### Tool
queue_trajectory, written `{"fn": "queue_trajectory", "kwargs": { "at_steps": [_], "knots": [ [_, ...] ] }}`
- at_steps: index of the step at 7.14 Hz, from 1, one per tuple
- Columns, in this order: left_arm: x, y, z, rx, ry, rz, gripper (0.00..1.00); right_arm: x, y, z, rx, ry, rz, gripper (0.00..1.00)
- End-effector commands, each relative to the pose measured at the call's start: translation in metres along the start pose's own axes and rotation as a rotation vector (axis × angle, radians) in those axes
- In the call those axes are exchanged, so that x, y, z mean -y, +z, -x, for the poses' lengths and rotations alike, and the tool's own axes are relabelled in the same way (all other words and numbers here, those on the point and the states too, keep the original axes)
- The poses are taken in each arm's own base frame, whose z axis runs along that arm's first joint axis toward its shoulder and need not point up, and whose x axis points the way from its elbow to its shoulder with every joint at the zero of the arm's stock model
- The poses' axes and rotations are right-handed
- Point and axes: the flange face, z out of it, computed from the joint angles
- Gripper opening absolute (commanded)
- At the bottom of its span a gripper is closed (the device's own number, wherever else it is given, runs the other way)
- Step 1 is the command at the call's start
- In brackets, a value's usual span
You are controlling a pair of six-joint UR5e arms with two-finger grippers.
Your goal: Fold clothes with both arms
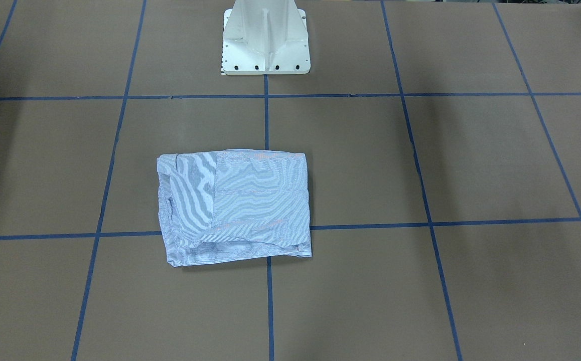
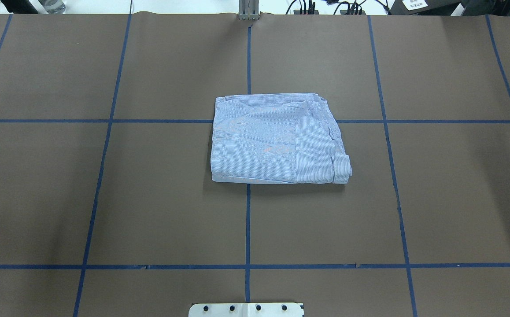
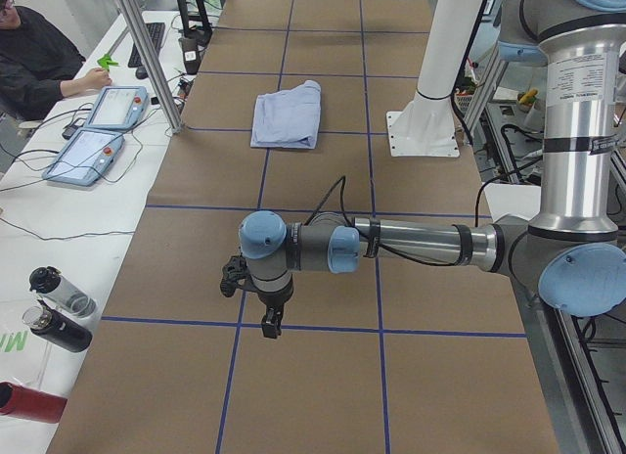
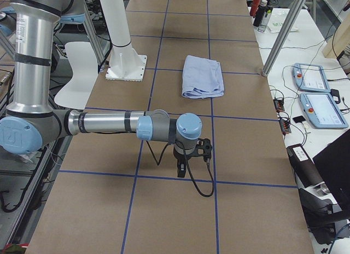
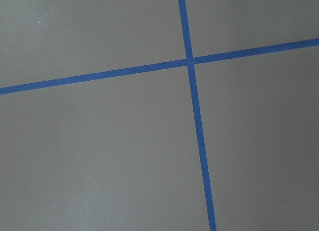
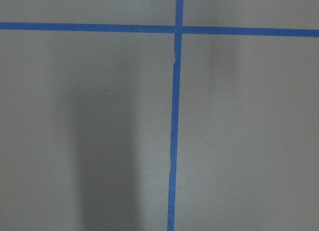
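Lying folded into a rectangle near the middle of the table (image 2: 149,207), the shirt (image 2: 277,138) is well apart from both claws. The left claw (image 3: 269,324) and the right claw (image 4: 181,169) hang above bare table at opposite ends; whether they are wide or narrow I cannot tell

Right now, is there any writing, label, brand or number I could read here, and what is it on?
Nothing reads clearly.
Print on the left arm: too small to read.
Print on the right arm: too small to read.
The white label at the table's far edge: blurred.
The green letters on the side desk: cut off.
On the shirt: none shows.
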Motion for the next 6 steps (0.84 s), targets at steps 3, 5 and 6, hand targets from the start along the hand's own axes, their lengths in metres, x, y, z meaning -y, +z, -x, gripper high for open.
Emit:
{"fn": "queue_trajectory", "kwargs": {
  "at_steps": [3,5,6],
  "knots": [
    [-0.0018,0.0014,0.0012,0.001,0.001,0.003,1.00,0.0007,-0.0005,0.0003,-0.001,-0.001,-0.001,1.00],
    [-0.0015,0.0031,0.0020,-0.007,-0.005,0.006,1.00,0.0028,-0.0019,0.0017,-0.001,-0.004,-0.004,1.00],
    [-0.0008,0.0019,-0.0018,-0.035,-0.009,0.000,1.00,0.0042,-0.0029,0.0027,-0.001,-0.007,-0.006,1.00]
  ]
}}
